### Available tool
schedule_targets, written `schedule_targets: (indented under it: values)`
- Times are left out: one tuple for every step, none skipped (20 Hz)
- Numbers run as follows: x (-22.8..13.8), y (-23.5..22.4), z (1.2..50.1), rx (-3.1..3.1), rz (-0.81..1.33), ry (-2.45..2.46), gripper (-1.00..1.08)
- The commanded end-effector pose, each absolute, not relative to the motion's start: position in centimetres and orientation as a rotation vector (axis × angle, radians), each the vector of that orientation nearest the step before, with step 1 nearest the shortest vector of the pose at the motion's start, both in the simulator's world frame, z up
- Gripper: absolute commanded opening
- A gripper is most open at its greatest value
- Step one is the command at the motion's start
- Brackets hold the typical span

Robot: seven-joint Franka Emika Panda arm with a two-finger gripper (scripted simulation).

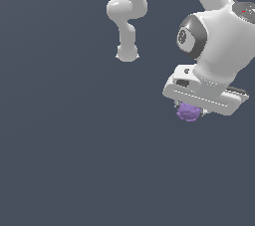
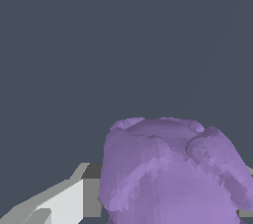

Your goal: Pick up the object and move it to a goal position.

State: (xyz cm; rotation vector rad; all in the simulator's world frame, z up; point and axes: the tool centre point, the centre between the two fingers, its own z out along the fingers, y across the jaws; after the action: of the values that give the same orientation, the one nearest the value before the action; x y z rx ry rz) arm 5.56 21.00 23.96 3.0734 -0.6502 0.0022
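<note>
The object (image 1: 188, 112) is a small lumpy purple blob. It sits right under the white hand of my gripper (image 1: 190, 110) at the exterior view's right. In the wrist view the object (image 2: 168, 173) looms large and fills the space between the jaws. One white and grey finger (image 2: 74, 201) presses against its side, and only a sliver of the other finger shows at the far edge. The gripper is shut on the object. The fingertips are mostly hidden by the object in the exterior view.
The plain dark grey-blue floor (image 1: 74, 145) spreads all around. The white arm's links and base (image 1: 127, 53) stand at the back, towards the exterior view's middle top.
</note>
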Motion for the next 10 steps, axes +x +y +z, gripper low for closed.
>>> schedule_targets:
  values:
    - [5.5,22.5,25.4,3.073,0.0,-0.653,-1.0]
    - [5.4,23.0,25.8,3.073,0.0,-0.653,-1.0]
    - [5.4,23.4,26.2,3.073,0.0,-0.653,-1.0]
    - [5.4,23.7,26.5,3.073,0.0,-0.653,-1.0]
    - [5.4,24.0,26.8,3.073,0.0,-0.653,-1.0]
    - [5.4,24.3,27.0,3.073,0.0,-0.653,-1.0]
    - [5.4,24.5,27.2,3.073,0.0,-0.653,-1.0]
    - [5.5,24.6,27.3,3.073,0.0,-0.653,-1.0]
    - [5.5,24.7,27.4,3.073,0.0,-0.653,-1.0]
    - [5.5,24.8,27.5,3.073,0.0,-0.652,-1.0]
